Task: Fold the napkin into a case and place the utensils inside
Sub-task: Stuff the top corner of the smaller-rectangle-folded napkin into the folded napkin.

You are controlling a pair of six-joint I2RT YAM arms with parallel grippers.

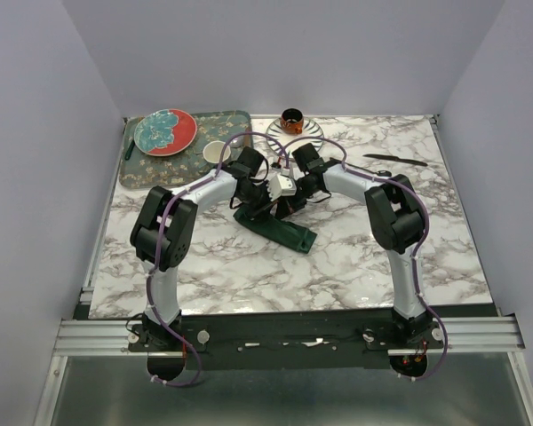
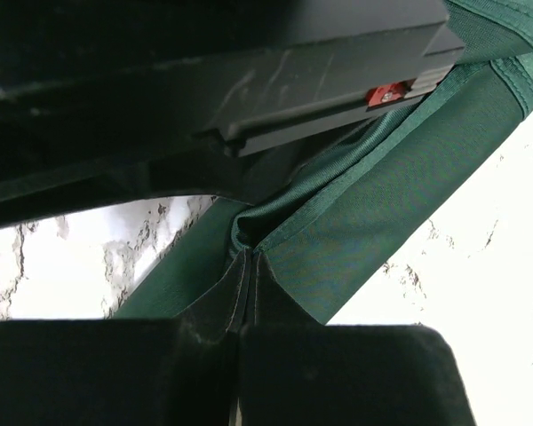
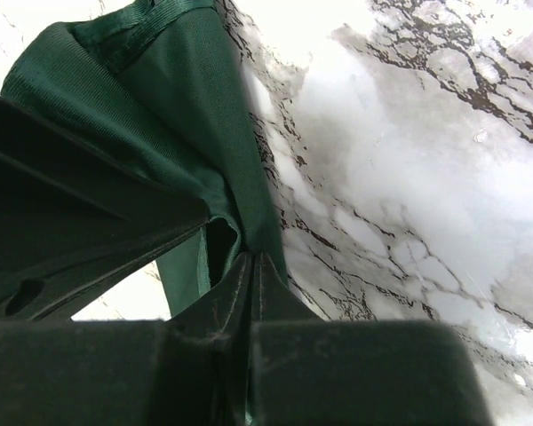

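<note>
Left wrist shows ribbed, hemmed green napkin (image 2: 400, 195).

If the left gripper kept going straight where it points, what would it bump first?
Its jaws are shut on the napkin. Going straight on, the left gripper would probably hit the marble table just beyond, though depth is unclear.

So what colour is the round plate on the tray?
The round plate is red with teal flowers; top view.

My right gripper (image 3: 251, 264) has its tips pressed together on the green napkin (image 3: 186, 115), I think pinching a fold, above the marble table (image 3: 409, 177).
</note>
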